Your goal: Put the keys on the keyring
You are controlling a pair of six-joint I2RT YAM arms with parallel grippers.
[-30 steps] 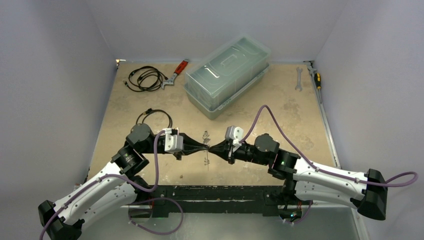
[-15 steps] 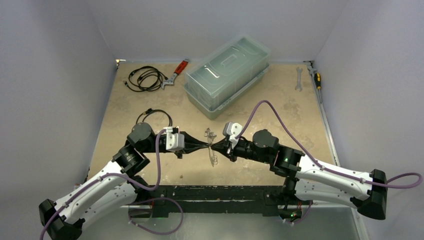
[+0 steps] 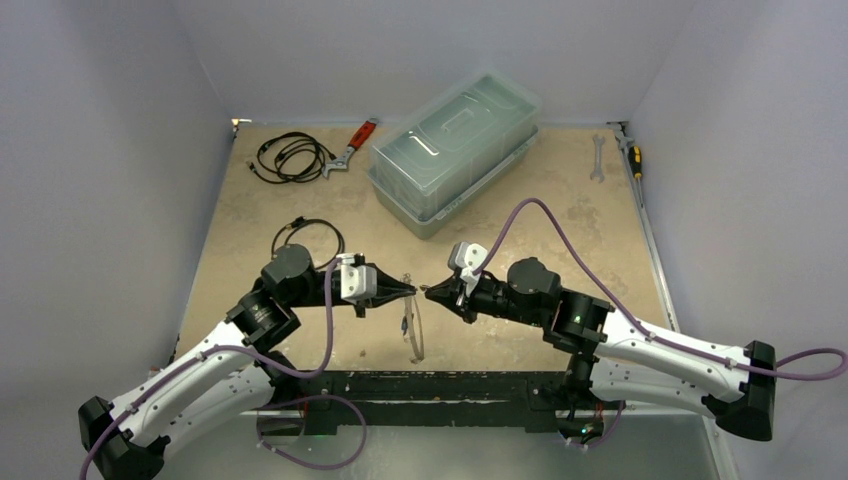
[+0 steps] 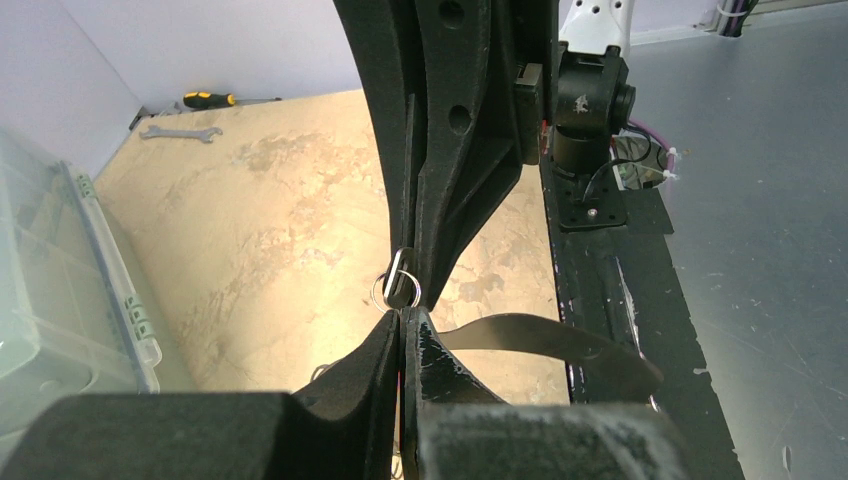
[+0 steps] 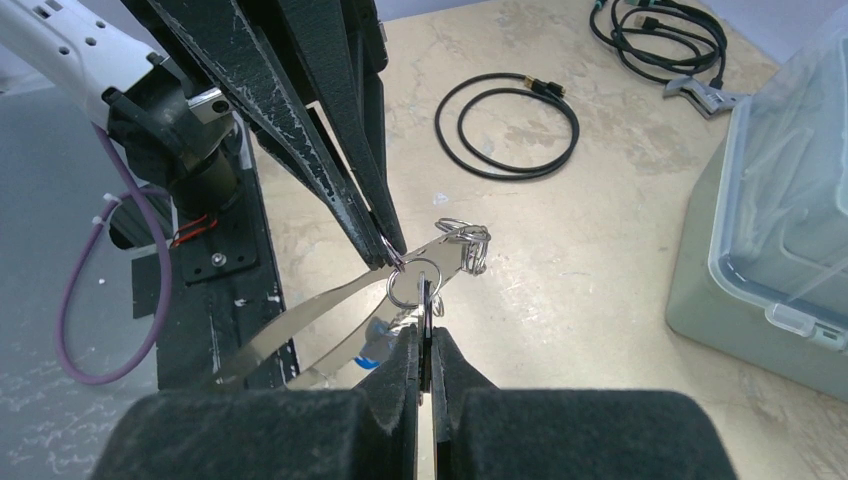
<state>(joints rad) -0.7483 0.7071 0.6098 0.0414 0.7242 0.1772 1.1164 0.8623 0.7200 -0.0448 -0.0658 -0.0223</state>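
My left gripper (image 3: 408, 292) and right gripper (image 3: 430, 292) meet tip to tip above the table's near middle. The left one (image 4: 405, 318) is shut on the keyring (image 3: 415, 335), a thin silvery hoop hanging below it toward the near edge. In the right wrist view the hoop (image 5: 300, 320) shows as a bright band. The right gripper (image 5: 426, 335) is shut on a thin dark key (image 5: 425, 292) whose small split ring (image 5: 410, 285) lies against the hoop beside the left fingertips (image 5: 385, 250). A blue-tagged key (image 5: 378, 347) dangles lower on the hoop.
A clear lidded plastic box (image 3: 455, 150) stands at the back middle. A coiled black cable (image 3: 292, 157) and a red-handled wrench (image 3: 352, 148) lie back left. Another cable loop (image 3: 310, 235) lies behind the left arm. A spanner (image 3: 597, 157) and a screwdriver (image 3: 632, 155) lie back right.
The two gripper tips have drawn slightly apart and shifted. The hoop has swung down and now hangs below the left gripper toward the near edge.
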